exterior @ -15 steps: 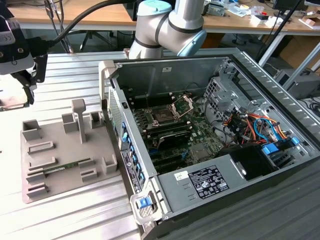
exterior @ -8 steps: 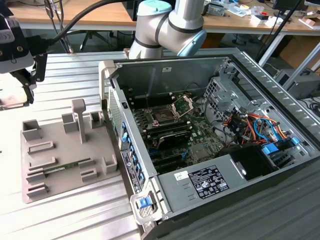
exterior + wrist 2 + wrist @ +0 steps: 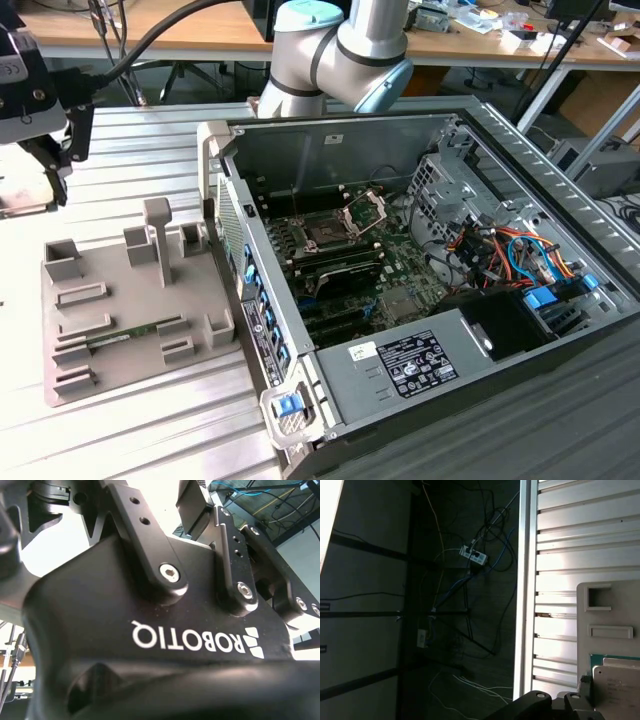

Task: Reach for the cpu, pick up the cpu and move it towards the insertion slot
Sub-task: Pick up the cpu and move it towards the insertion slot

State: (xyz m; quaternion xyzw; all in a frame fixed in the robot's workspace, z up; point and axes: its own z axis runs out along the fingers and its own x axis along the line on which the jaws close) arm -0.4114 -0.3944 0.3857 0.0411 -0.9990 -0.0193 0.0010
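One risk you faced: gripper (image 3: 52, 165) holding the cpu (image 3: 620, 680), a skewed descent could have knocked it; fingers closed on it

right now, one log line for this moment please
phase: holding | hand: at exterior view's left, outside pc case | cpu: in gripper, above table | insertion slot: frame raised

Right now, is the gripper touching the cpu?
Yes. In the first wrist view the gripper's dark links sit right beside the cpu held above the gray holder, though where they meet is cut off at the picture's edge.
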